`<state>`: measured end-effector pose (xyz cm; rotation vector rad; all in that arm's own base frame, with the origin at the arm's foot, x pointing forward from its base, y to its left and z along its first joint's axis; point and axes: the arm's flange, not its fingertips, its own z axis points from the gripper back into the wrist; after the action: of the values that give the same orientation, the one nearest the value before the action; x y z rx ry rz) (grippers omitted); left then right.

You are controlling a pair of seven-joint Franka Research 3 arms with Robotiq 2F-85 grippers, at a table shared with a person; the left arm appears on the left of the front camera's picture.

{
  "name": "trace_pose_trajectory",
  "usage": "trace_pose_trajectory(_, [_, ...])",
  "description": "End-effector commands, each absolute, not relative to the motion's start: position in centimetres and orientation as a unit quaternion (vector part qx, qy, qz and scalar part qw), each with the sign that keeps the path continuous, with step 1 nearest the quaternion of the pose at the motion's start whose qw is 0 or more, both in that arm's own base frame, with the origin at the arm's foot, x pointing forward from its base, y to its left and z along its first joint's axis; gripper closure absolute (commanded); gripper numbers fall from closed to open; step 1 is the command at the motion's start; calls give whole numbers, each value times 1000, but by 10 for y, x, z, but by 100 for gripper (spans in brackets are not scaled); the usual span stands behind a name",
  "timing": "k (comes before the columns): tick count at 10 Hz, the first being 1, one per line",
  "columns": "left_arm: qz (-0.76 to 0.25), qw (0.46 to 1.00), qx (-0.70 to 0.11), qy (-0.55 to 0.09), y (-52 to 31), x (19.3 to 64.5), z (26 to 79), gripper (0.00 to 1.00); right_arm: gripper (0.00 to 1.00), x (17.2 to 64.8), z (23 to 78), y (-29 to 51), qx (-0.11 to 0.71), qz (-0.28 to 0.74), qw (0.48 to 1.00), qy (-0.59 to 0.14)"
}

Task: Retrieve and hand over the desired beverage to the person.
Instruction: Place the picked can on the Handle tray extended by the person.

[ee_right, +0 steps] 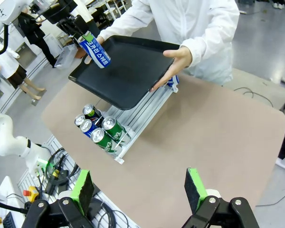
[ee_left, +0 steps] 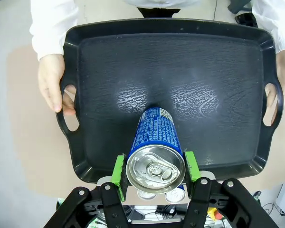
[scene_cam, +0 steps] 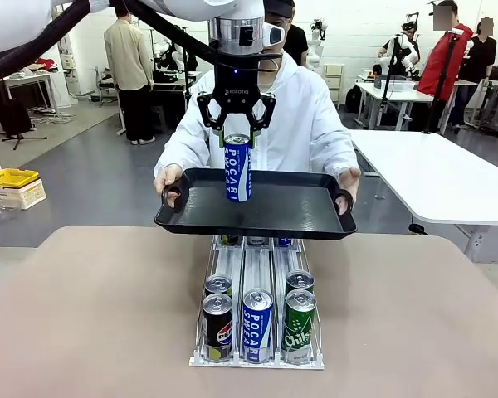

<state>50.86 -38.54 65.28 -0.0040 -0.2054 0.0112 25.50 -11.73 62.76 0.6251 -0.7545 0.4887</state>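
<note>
— Where was the blue Pocari Sweat can (scene_cam: 237, 170)?
— Upright in the left gripper (scene_cam: 237, 137). Its green pads (ee_left: 118, 170) were clamped on the can just under the rim, over the black tray (scene_cam: 299, 214).
— Did it stand on the tray?
— Its base sat at the tray floor, but whether it touched could not be told.
— Who held the tray?
— The person (scene_cam: 311, 116) in the white coat, with a hand (scene_cam: 168, 178) at each handle, above the far end of the rack (scene_cam: 257, 358) of cans.
— And the right gripper (ee_right: 140, 190)?
— It hung above the tan table (ee_right: 213, 137), jaws wide apart and holding nothing.
</note>
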Motion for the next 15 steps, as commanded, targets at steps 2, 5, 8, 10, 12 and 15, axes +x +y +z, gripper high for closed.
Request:
trace_pose_trajectory(2, [3,996,-3,-86,-403,539,668,42,0,257,629,-117,310,240,845,-364])
trace_pose_trajectory(5, [3,998,-1,-61,-423,567,681,42,0,257,629,-117,310,240,845,-364])
trace_pose_trajectory(8, [-1,999,-8,-51,-441,578,680,42,0,257,629,-117,310,240,845,-364])
trace_pose_trajectory(10, [-24,996,-44,-68,-446,577,679,42,0,257,629,-117,310,240,845,-364])
trace_pose_trajectory(12, [-32,996,-53,-69,-447,579,677,42,0,257,629,-117,310,240,845,-364])
trace_pose_trajectory(15, [-43,997,-32,-48,-456,581,662,42,0,257,629,-117,310,240,845,-364])
